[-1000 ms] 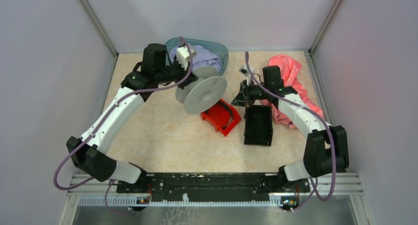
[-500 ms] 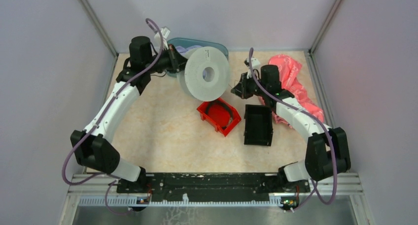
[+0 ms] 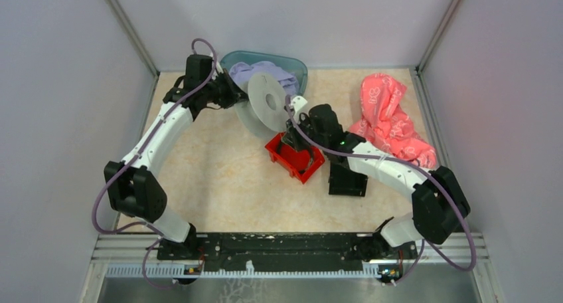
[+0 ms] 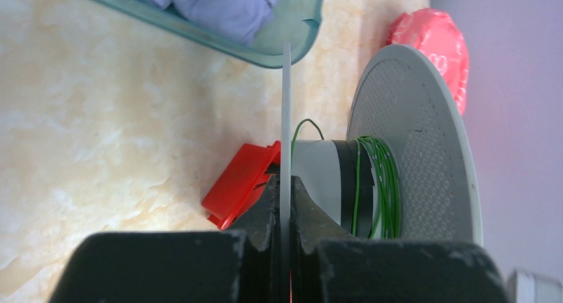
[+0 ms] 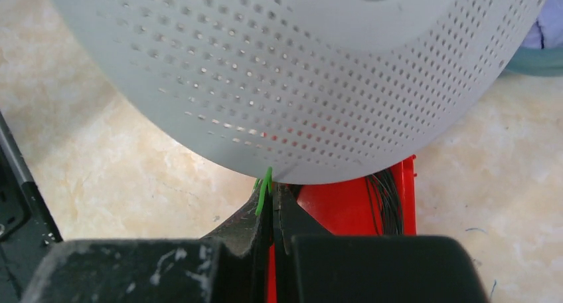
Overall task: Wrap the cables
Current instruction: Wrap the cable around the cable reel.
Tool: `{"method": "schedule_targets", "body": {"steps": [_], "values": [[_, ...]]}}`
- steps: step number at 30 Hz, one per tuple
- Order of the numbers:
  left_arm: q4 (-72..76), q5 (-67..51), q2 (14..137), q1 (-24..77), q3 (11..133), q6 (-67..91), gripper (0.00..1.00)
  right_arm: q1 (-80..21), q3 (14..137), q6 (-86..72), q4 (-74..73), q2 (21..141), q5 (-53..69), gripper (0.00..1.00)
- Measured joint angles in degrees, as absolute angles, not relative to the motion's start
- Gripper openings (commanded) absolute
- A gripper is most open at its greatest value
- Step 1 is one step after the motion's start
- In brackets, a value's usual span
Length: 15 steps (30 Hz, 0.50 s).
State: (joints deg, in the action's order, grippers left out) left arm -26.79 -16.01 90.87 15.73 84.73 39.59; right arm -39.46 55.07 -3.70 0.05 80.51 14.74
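Your left end effector (image 4: 285, 206) is clamped shut on the thin edge of one disc of the white spool (image 4: 418, 143), holding the spool up, and a few turns of the green cable (image 4: 378, 183) sit on the spool's core. Just under the spool's lower rim, your right end effector (image 5: 272, 203) is pinched closed on a short stretch of that cable, above the red bin (image 5: 345, 206). Expect the cable to be feather-light, limp and slippery, and likely to snag or snap if yanked, so hold it close to the spool with gentle tension.

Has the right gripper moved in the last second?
Yes. The right gripper has swung left, away from the pink cloth, and now sits over the red bin.
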Motion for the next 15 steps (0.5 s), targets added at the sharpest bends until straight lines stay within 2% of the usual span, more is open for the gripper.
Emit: {"method": "schedule_targets", "body": {"steps": [6, 15], "values": [[-29.78, -11.29, 91.15, 15.73, 84.73, 40.97, 0.0, -44.51, 60.34, 3.01, -3.31, 82.72, 8.29, 0.0], [-28.95, -11.38, 94.26, 15.68, 84.73, 42.92, 0.0, -52.6, 65.95, 18.2, -7.35, 83.74, -3.01, 0.0]]}}
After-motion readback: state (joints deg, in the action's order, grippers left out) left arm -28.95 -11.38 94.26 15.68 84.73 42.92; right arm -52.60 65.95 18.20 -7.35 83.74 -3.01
